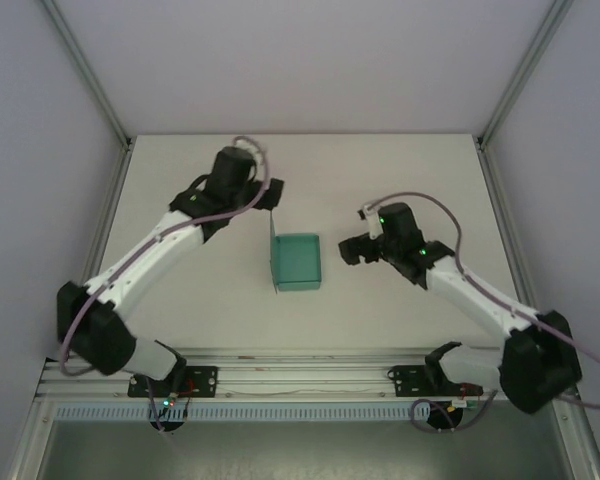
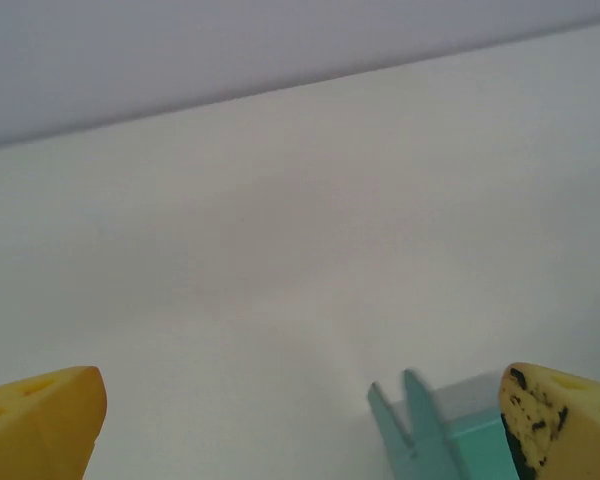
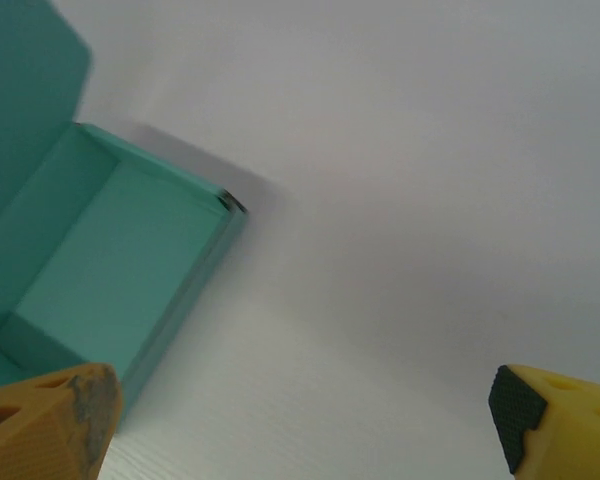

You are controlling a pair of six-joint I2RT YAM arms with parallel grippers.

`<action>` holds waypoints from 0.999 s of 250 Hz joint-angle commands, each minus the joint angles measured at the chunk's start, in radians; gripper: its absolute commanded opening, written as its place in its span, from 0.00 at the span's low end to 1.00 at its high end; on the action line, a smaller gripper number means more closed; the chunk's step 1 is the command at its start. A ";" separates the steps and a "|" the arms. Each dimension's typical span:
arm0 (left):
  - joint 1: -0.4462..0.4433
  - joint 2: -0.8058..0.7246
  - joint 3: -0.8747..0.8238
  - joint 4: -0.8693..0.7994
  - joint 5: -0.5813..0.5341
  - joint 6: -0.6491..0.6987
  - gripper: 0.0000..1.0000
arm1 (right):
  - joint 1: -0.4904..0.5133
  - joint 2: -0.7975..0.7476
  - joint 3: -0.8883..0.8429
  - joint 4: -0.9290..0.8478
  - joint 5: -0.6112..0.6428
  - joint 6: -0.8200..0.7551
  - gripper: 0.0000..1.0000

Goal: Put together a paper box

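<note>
1. The paper box (image 1: 298, 262) sits in the middle of the table (image 1: 400, 170), its tray already formed with the walls up.
2. The right gripper (image 3: 300, 430), just beside the box, is spread wide and holds nothing.
3. The lid flap (image 1: 273, 250) stands upright (not closed); folding it over looks like the remaining step.
4. The left gripper (image 2: 302, 425) gapes empty near the flap's far corner.

Two arms stand here, the white-shelled left arm (image 1: 150, 250) and its twin, the white-shelled right arm (image 1: 475, 295), each with chunky black joint housings (image 1: 100, 335). A pale lilac cable (image 1: 264, 170) trails along each. Tiny green lights (image 1: 381, 221) glow at wrists and bases. The wedge-shaped yellow plastic fingers (image 2: 40, 425) carry scuffed black rubber pads (image 3: 507, 410).
</note>
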 commanded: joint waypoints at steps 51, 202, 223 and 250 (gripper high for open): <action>0.119 -0.216 -0.323 0.006 -0.041 -0.262 1.00 | 0.091 0.547 0.523 -0.404 -0.201 -0.592 0.81; 0.142 -0.272 -0.365 0.049 -0.049 -0.283 1.00 | 0.133 0.625 0.456 -0.040 0.059 -0.217 0.25; 0.142 -0.262 -0.358 0.047 -0.049 -0.291 1.00 | 0.144 0.571 0.385 -0.015 0.171 -0.069 0.17; 0.141 -0.244 -0.350 0.048 -0.056 -0.300 1.00 | 0.166 0.528 0.335 -0.076 0.317 0.201 0.15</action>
